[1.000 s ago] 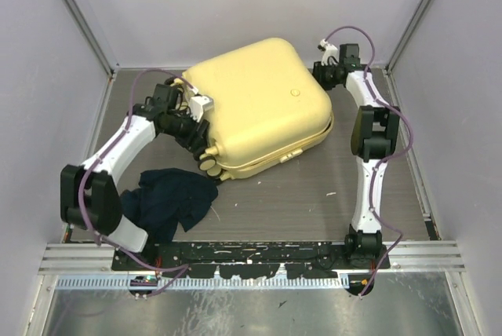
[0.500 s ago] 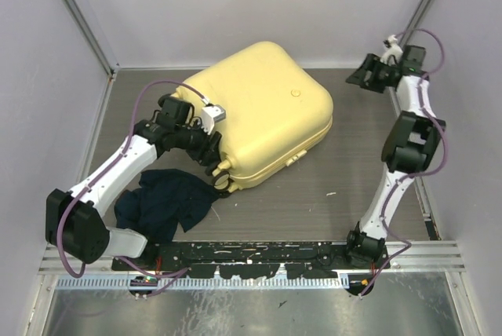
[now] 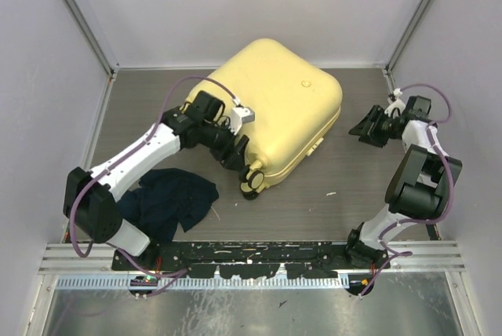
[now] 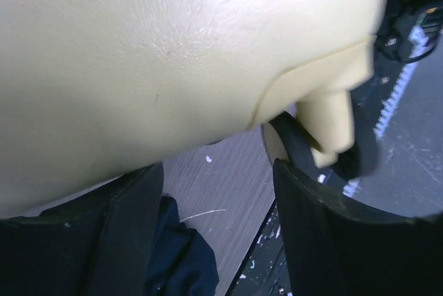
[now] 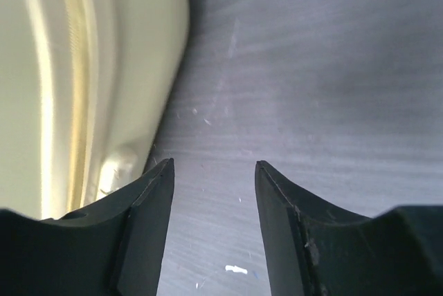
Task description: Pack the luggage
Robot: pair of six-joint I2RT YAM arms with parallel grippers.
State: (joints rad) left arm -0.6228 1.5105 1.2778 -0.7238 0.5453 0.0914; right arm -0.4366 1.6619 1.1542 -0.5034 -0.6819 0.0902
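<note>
The luggage (image 3: 274,104) is a large pale-yellow hard-shell suitcase, lying shut and turned at an angle at the middle back of the table. Its small wheels (image 3: 252,183) point toward the near side. My left gripper (image 3: 234,150) is open and presses against the luggage's near-left edge, just above the wheels. In the left wrist view the shell (image 4: 159,54) fills the top and a wheel (image 4: 325,140) sits by my right finger; nothing is between the jaws. My right gripper (image 3: 363,128) is open and empty, just right of the luggage, whose side (image 5: 69,68) shows at the left.
A dark navy cloth (image 3: 169,201) lies crumpled on the table at the near left, beside my left arm; it also shows in the left wrist view (image 4: 176,254). Grey walls close in the table on the left, back and right.
The luggage has been pushed right and turned, its wheels swinging toward the near side. My left gripper moved right with it. My right arm swung off the far corner, out right and nearer.
</note>
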